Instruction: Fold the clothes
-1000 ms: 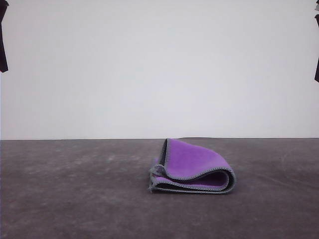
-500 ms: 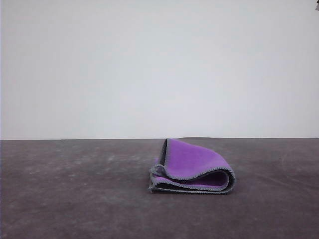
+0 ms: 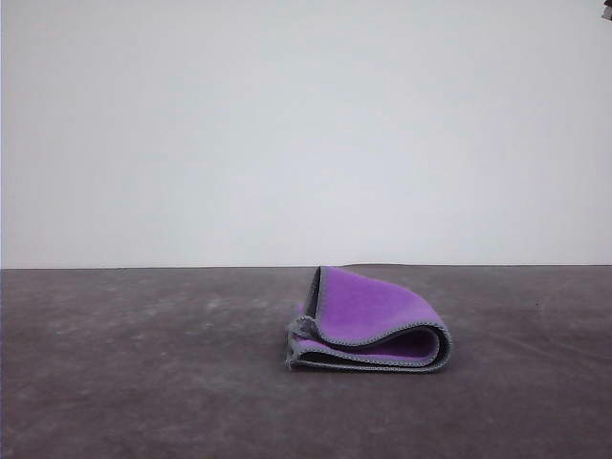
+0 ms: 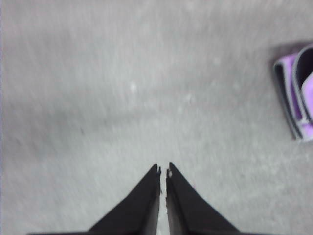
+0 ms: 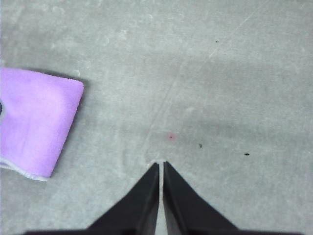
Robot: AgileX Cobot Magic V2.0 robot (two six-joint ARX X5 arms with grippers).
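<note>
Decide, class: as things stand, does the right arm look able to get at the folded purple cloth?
Probably yes. In the right wrist view the cloth lies on bare table off to one side of the shut right gripper, with nothing between them. The gripper would need to open first.

Two matte black fingers (image 4: 142,205) on the left gripper (image 4: 163,170), each a long flat wedge narrowing to a sharp tip, with small pale nicks along the inner edges near the tips. Same black, smooth, tapering fingers (image 5: 186,205) on the right gripper (image 5: 160,164), plain and unmarked, broadening toward the base into one dark mass.
</note>
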